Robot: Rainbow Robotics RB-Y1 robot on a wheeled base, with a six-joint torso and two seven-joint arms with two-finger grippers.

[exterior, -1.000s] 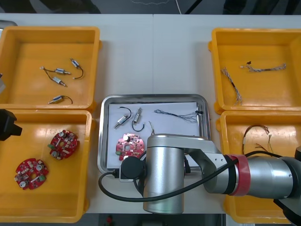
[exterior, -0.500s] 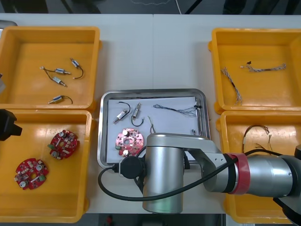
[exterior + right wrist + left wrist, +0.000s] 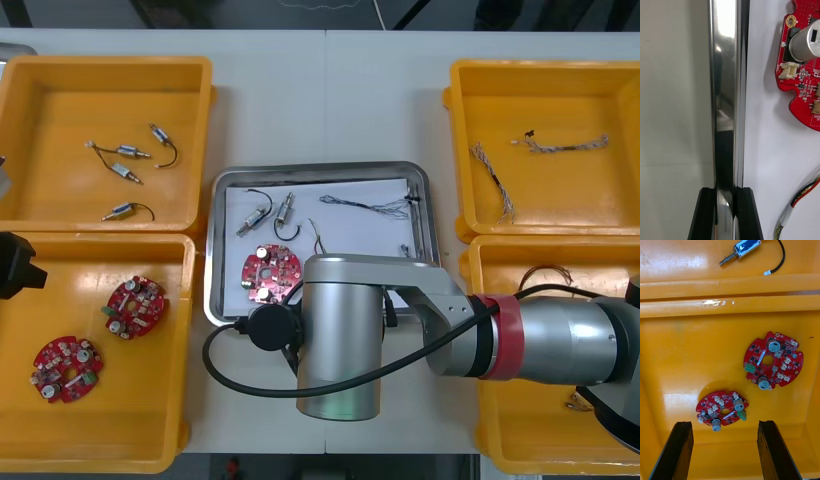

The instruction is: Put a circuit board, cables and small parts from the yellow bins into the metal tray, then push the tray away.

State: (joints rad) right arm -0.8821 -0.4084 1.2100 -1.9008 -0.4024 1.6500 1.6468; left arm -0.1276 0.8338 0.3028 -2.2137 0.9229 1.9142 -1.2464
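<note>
Pinching tray's six o'clock rim with right gripper; hovering left gripper, spread apart, over two boards.

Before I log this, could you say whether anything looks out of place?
The metal tray sits slightly askew to the yellow bins, its near rim clamped by the right gripper; the left gripper hangs open over circuit boards.
</note>
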